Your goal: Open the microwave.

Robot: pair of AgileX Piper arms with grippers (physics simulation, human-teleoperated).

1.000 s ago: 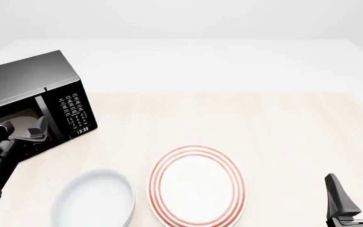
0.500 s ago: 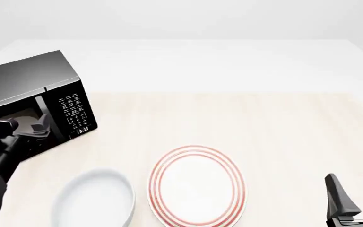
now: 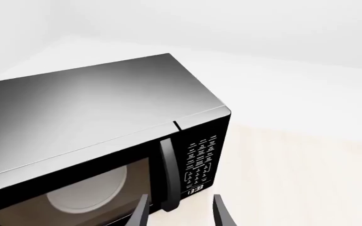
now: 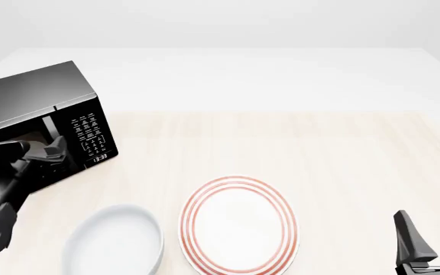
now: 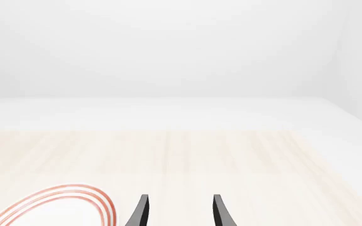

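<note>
Bowl (image 4: 113, 239) and plate (image 4: 238, 225) sit nearest on the table (image 4: 342, 160), the white bowl to the left of the red-ringed plate, both well apart from the work area. The right gripper (image 4: 432, 236) rests at the near right edge with fingers spread and nothing between them; the right wrist view shows the same gap, with only the plate rim ahead.

Further in, the left gripper (image 4: 32, 150) is raised in front of the microwave (image 4: 44, 97). Its fingers are released and hold nothing. In the left wrist view the two fingertips (image 3: 139, 214) straddle the lower end of the handle (image 3: 166, 172), but contact cannot be confirmed.

The microwave stands at the far left of the table, angled so that its front faces toward the centre. The door (image 3: 74, 188) appears fully shut. The keypad (image 3: 201, 160) and the clock display (image 3: 195, 189) lie just beside the handle, on its far side from the window.

Handling judgement: the casing is rigid and likely heavy, so it should stay put under a moderate pull. The glossy door offers no grip. The vertical bar handle is the only suitable hold; close the fingers across it near mid-height, then pull outward along the door's swing arc. A straight pull risks slipping off the smooth bar
</note>
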